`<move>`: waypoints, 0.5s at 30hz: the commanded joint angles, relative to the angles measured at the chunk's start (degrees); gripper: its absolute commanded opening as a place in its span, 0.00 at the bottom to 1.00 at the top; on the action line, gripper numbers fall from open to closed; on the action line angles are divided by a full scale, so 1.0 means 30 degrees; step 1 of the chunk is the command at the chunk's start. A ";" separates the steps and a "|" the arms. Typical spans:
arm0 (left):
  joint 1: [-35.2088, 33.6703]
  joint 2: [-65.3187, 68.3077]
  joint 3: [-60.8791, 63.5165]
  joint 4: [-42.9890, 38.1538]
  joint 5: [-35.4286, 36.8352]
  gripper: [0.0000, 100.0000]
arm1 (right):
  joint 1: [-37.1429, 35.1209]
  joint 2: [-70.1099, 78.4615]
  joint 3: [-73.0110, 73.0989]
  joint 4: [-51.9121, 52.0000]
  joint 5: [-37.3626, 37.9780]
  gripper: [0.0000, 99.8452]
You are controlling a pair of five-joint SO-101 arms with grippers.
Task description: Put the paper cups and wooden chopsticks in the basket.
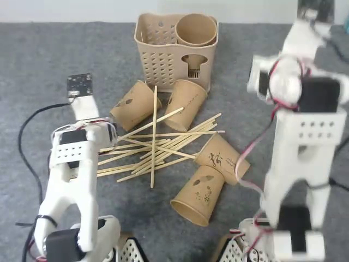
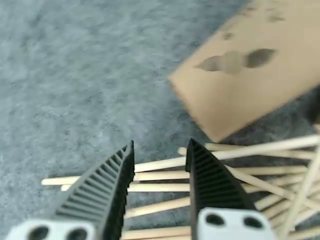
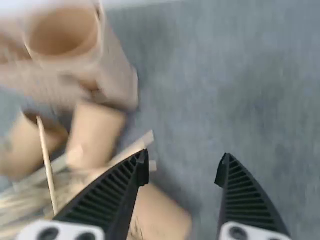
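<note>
Four paper cups (image 1: 133,103) lie among scattered chopsticks (image 1: 163,147) before the basket (image 1: 158,57); both arms' jaws gape empty.

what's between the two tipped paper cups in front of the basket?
High view: one long pale wooden chopstick runs between them, lying on the grey carpet.

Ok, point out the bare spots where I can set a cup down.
Bare mat lies left of the basket, beyond the left arm. A narrower strip runs between basket and right arm. The middle is crowded: chopsticks fanned among four fallen cups.
</note>
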 commanded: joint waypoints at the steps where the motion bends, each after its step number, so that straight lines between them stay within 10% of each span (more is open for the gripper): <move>1: 0.0527 -0.0234 -0.1187 0.0996 -0.0264 0.17 | 0.0718 -0.3502 0.9084 -0.2564 0.1201 0.23; 8: 0.0967 0.0000 -0.7663 0.6886 -0.0147 0.17 | 0.1304 -0.7780 2.3707 -1.3260 0.3165 0.23; 15: 0.2784 0.0117 -1.1209 0.9348 0.1319 0.17 | 0.1304 -0.7722 2.6989 -1.6454 0.3253 0.23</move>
